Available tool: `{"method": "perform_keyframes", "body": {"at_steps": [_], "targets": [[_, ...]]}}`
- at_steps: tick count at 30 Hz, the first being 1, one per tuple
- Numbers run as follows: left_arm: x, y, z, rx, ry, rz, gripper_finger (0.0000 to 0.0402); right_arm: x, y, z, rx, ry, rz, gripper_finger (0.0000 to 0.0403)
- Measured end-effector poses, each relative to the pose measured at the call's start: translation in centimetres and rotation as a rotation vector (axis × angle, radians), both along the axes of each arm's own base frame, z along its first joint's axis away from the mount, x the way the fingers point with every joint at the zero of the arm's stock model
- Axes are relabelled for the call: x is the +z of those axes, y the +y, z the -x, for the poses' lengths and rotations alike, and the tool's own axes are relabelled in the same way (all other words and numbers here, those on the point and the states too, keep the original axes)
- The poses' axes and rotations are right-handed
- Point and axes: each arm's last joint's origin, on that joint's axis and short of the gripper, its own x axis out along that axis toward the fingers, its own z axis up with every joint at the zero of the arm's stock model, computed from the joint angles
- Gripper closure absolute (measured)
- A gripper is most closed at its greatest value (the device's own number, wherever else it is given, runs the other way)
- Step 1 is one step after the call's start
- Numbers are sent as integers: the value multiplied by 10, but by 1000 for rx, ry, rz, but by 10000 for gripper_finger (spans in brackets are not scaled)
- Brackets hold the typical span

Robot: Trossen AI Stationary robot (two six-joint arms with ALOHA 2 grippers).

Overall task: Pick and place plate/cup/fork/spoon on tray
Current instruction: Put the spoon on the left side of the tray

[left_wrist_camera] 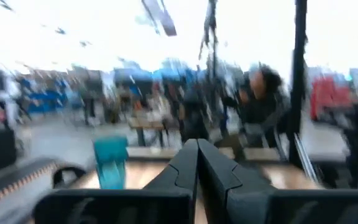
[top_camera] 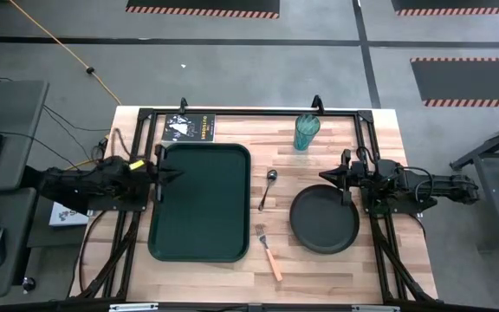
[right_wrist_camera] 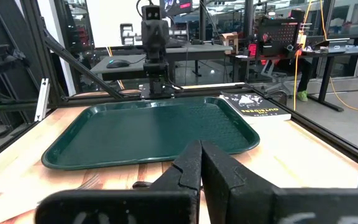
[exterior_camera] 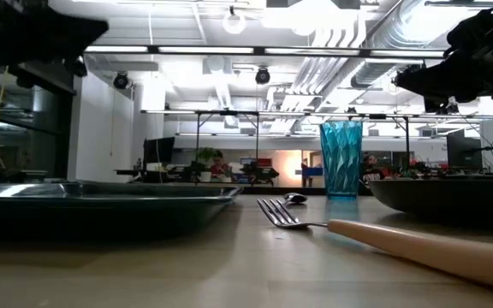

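Note:
The dark green tray (top_camera: 200,202) lies flat at the table's left, holding nothing. The black plate (top_camera: 324,219) lies on the table at the right. The teal cup (top_camera: 307,133) stands upright at the far edge. The dark spoon (top_camera: 268,188) and the tan-handled fork (top_camera: 268,252) lie between tray and plate. My left gripper (top_camera: 177,172) is shut and empty over the tray's left edge. My right gripper (top_camera: 326,174) is shut and empty, just past the plate's far rim.
A black book (top_camera: 189,126) lies at the far edge beyond the tray. A black metal frame (top_camera: 249,112) runs along the table's far side and both ends. Bare wood shows near the front edge.

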Motion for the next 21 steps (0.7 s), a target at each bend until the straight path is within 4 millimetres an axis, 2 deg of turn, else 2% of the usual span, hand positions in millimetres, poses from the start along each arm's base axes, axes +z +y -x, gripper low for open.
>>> {"method": "perform_keyframes", "body": {"at_steps": [2, 5, 9, 16, 21], "targets": [[1, 1, -4, 31, -5, 23, 387, 0, 0, 0, 0, 0, 0, 402], [4, 3, -15, 109, 76, 51, 362, 0, 0, 0, 0, 0, 0, 402], [17, 5, -42, 190, 226, 84, 314, 0, 0, 0, 0, 1, 0, 402], [44, 5, -124, 182, 450, 100, 224, 0, 0, 0, 0, 0, 0, 402], [38, 1, -180, 109, 656, 63, 196, 0, 0, 0, 0, 0, 0, 402]]}}
